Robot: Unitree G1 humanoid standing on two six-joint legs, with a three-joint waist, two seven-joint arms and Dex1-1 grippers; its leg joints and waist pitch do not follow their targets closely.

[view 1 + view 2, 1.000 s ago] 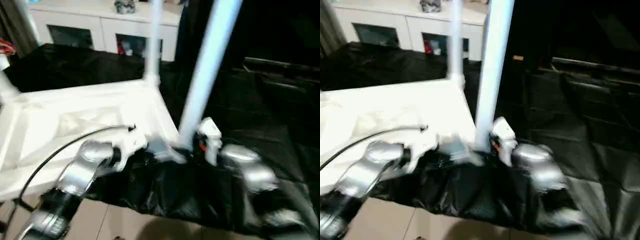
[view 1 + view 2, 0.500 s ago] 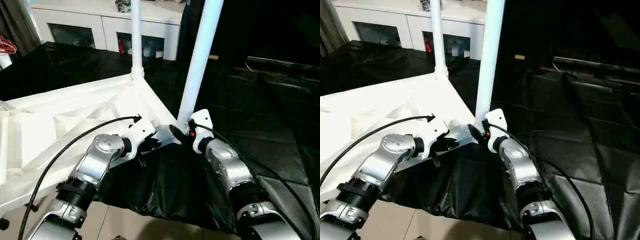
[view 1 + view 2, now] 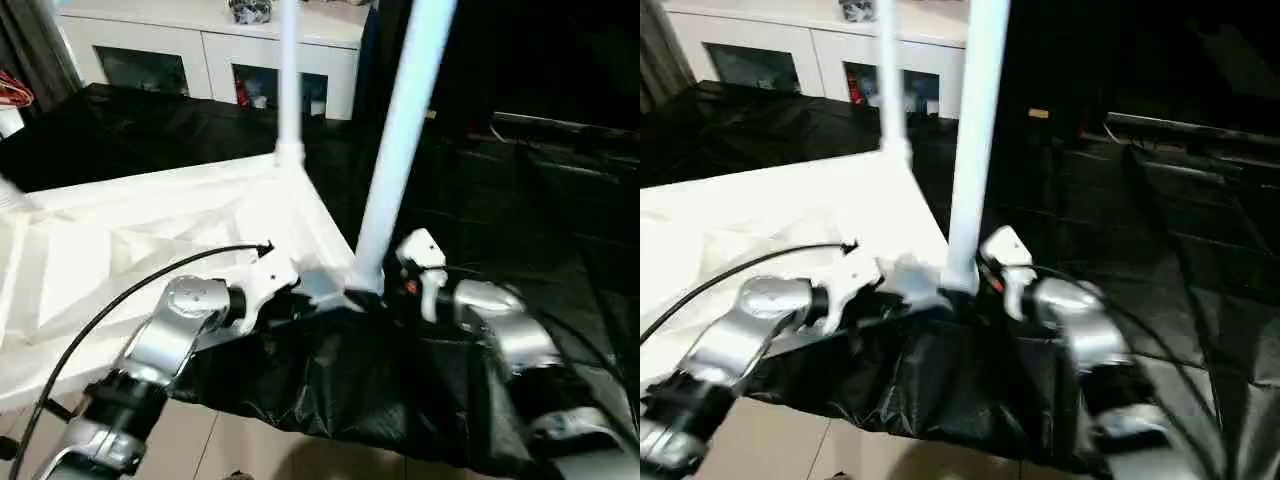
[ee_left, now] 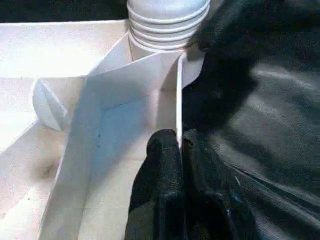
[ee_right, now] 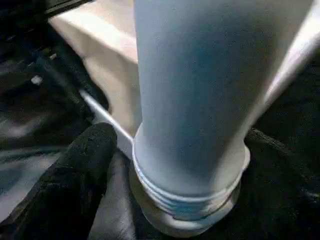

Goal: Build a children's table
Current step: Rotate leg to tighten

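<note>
Leg-fitting step in hand. Tabletop (image 3: 150, 240) lies underside up on black sheeting (image 3: 340, 380), ribs showing; near-right leg (image 3: 395, 150) stands upright in its corner socket (image 5: 190, 210), a second leg (image 3: 288, 80) upright at the far-right corner. Left gripper (image 4: 180, 142) is pinched together on the thin rim wall (image 4: 178, 100) just beside that socket, steadying the top. Right gripper (image 5: 95, 150) sits at the leg's base, one finger beside the threaded collar; its fingers are apart, not clamping. Next move probably calls for regripping and twisting the leg home while the rim stays held. Seating depth hidden; left-side corners cut off; head views blurred.
</note>
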